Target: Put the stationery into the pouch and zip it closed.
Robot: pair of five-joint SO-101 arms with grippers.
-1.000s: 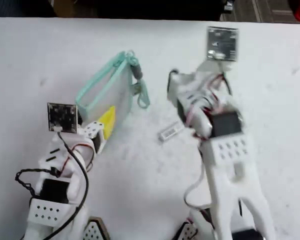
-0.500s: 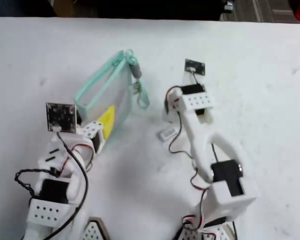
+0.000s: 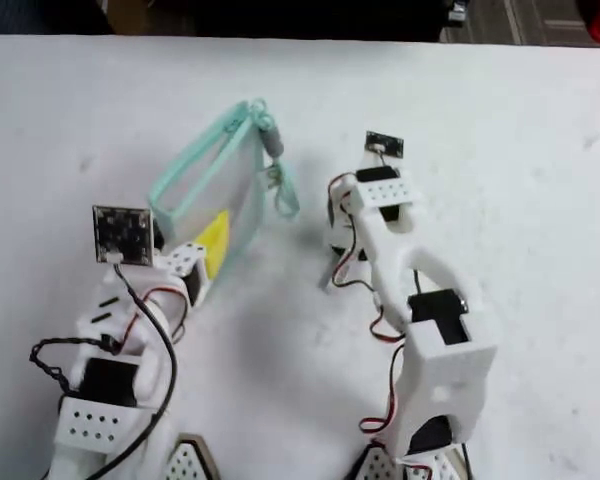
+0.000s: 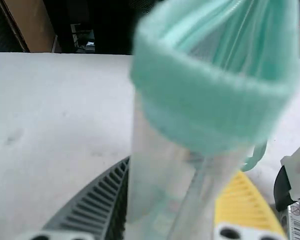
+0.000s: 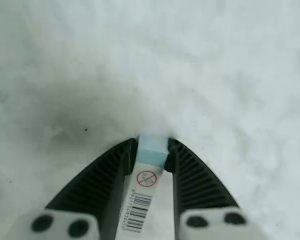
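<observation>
Pouch (image 3: 215, 190) of smooth translucent plastic, edged with mint cloth. Matt, grainy worktop (image 3: 520, 130). Right end effector (image 5: 151, 146) of ribbed black plastic; stationery stick (image 5: 141, 192) in glossy paper.

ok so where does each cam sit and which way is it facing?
High view: fixed above the table, looking down; left arm and right arm show, left gripper on the pouch.
Left wrist view: on the left wrist, looking along its fingers at the clamped pouch.
Right wrist view: on the right wrist, facing down at the table; right gripper clamps the stationery item.
Shared: high and left wrist views both show the pouch.
</observation>
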